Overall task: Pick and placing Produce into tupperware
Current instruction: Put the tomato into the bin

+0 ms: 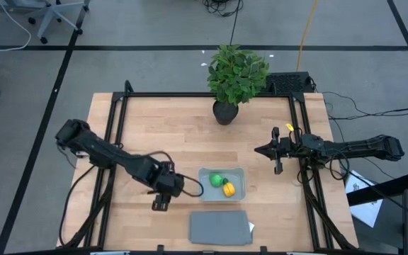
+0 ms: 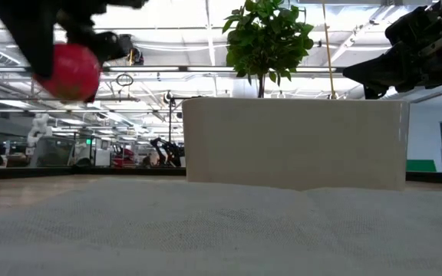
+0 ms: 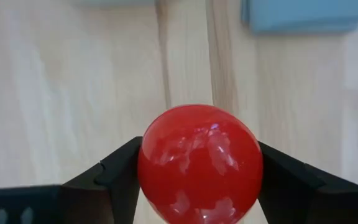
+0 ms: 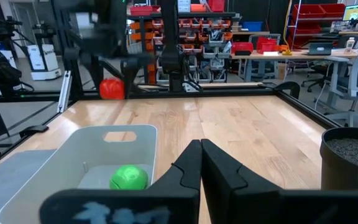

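My left gripper hangs over the table just left of the tupperware, shut on the round red fruit. In the high view the gripper hides this fruit. The low view shows the red fruit well above the table. The tupperware is a shallow grey-blue tub. The round green fruit and the yellow fruit with a green tip lie on its floor. My right gripper is shut and empty. It waits above the table's right half, beyond the tub. My left gripper pinches the red fruit between its two fingers, one on each opposite side of the ball at about its widest. The fingers come from above, pointing down at the table. The fruit is lifted clear of the table.
A flat grey lid lies by the near edge, just in front of the tub. A leafy potted plant stands at the middle of the far edge. Black frame rails run along the left and right sides. Bare wood lies between plant and tub.
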You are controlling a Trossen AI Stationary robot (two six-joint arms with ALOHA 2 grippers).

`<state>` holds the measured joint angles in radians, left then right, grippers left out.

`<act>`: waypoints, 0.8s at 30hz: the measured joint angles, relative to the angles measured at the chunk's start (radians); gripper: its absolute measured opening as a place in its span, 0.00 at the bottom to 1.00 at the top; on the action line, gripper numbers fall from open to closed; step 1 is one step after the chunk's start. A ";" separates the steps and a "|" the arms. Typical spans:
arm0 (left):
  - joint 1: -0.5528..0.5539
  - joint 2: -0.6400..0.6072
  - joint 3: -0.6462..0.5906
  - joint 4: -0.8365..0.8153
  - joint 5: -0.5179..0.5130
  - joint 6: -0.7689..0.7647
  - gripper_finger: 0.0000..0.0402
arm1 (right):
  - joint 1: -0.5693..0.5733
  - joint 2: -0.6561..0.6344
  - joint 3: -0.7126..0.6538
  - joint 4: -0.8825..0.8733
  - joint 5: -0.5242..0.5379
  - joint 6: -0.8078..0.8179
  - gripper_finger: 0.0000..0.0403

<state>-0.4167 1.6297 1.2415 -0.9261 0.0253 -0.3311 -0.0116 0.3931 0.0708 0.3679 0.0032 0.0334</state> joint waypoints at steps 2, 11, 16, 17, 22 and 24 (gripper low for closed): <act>0.017 -0.040 0.000 0.004 -0.001 0.013 0.64 | 0.000 0.000 0.000 0.000 0.000 0.000 0.00; 0.089 -0.159 0.000 0.130 -0.007 0.093 0.63 | 0.000 0.000 0.000 -0.001 0.000 0.000 0.00; 0.102 -0.172 0.000 0.159 -0.001 0.129 0.64 | 0.000 0.000 0.000 -0.003 0.000 0.000 0.00; 0.103 -0.171 0.000 0.155 -0.001 0.134 0.65 | 0.000 0.000 0.000 -0.003 0.000 0.000 0.00; 0.104 -0.171 0.000 0.174 -0.001 0.149 0.65 | 0.000 0.000 0.000 -0.003 0.000 0.000 0.00; 0.107 -0.171 0.000 0.209 0.000 0.154 0.64 | 0.000 0.000 0.000 -0.003 0.000 -0.001 0.00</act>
<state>-0.3097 1.4591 1.2415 -0.7169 0.0250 -0.1775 -0.0117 0.3931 0.0708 0.3645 0.0032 0.0327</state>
